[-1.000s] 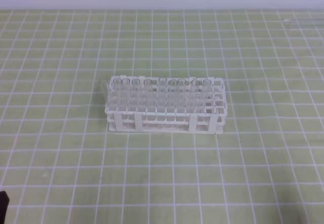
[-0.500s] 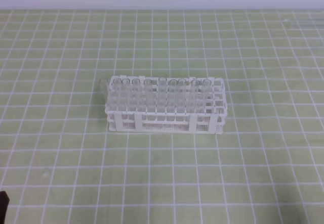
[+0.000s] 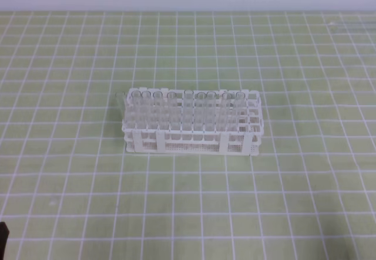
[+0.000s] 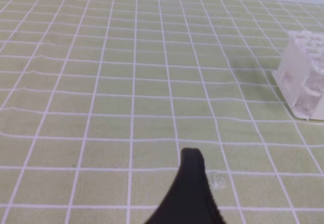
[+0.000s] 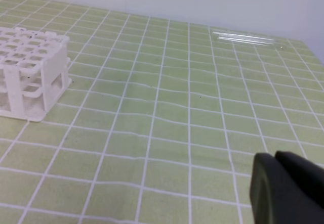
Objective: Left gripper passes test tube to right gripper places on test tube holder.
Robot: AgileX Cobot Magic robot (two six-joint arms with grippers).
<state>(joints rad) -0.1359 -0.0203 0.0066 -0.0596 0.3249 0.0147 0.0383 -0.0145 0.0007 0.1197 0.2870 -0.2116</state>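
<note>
Setting: pale wall behind; tabletop (image 3: 70,172) covered in green mat with white grid lines.

Left claw (image 4: 190,193): at 7 o'clock of the overhead view, only a black sliver at the frame edge. One dark finger visible in own wrist view, above bare mat; other finger out of frame. Spread wide, holding nothing.

Test tube holder (image 3: 192,122): white lattice rack, centre of tabletop, long side toward the camera. Several clear tubes standing upright in the back rows; front rows seemingly vacant. Corner visible at 3 o'clock of left wrist view (image 4: 304,82), end at 9 o'clock of right wrist view (image 5: 31,72).

Test tube (image 5: 246,38): clear, lying flat on the mat at 1 o'clock of the tabletop, near the far right edge, well apart from the rack; faint in the overhead view (image 3: 346,24).

Right claw (image 5: 286,188): absent from the overhead view; dark bulk at 5 o'clock of own wrist view. Fully closed, nothing between the fingers.

Step in hand, judged: approach for pickup, not yet begun. Advice: long reach across toward 1 o'clock for left claw; fingers astride the tube's middle, square to its length; gentle closing to avoid rolling or cracking glass.
</note>
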